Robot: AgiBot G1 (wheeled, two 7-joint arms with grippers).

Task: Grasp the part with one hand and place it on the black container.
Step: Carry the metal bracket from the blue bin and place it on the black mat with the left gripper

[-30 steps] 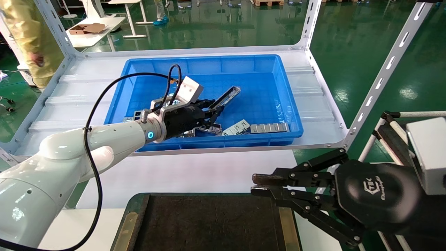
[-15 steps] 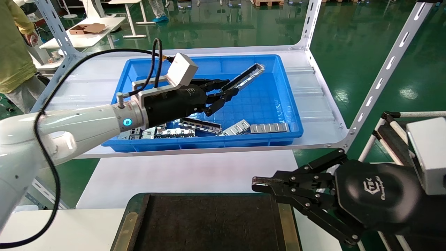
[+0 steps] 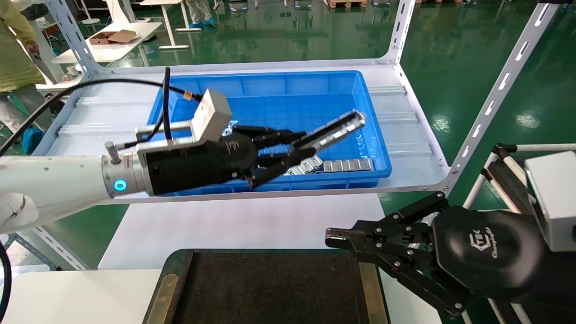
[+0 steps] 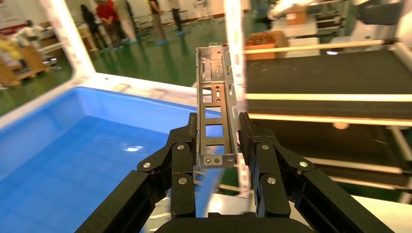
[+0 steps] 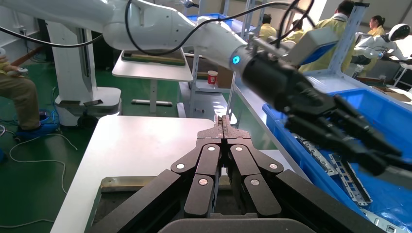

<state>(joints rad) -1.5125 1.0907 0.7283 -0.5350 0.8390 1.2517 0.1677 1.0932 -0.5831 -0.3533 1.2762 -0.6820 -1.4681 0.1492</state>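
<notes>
My left gripper (image 3: 300, 150) is shut on the part (image 3: 335, 129), a long light-grey channel strip with rectangular cut-outs. It holds the part by one end, lifted above the front of the blue bin (image 3: 270, 85). In the left wrist view the part (image 4: 214, 92) stands out straight from between the fingers (image 4: 183, 145) of my left gripper (image 4: 217, 138). The black container (image 3: 270, 288) lies at the near edge, in front of the bin. My right gripper (image 3: 330, 238) is shut and empty, parked beside the container's right edge; it also shows in the right wrist view (image 5: 223, 124).
Several grey metal pieces (image 3: 346, 165) lie along the bin's front wall. The bin stands on a white shelf (image 3: 405, 117) with slotted uprights (image 3: 495, 94). A white table surface (image 3: 243, 220) lies between shelf and container. People stand at the far left (image 3: 13, 58).
My left arm has lifted the part out of the bin, swung it up, then drawn it back toward the bin's front edge. The right arm has not moved.
</notes>
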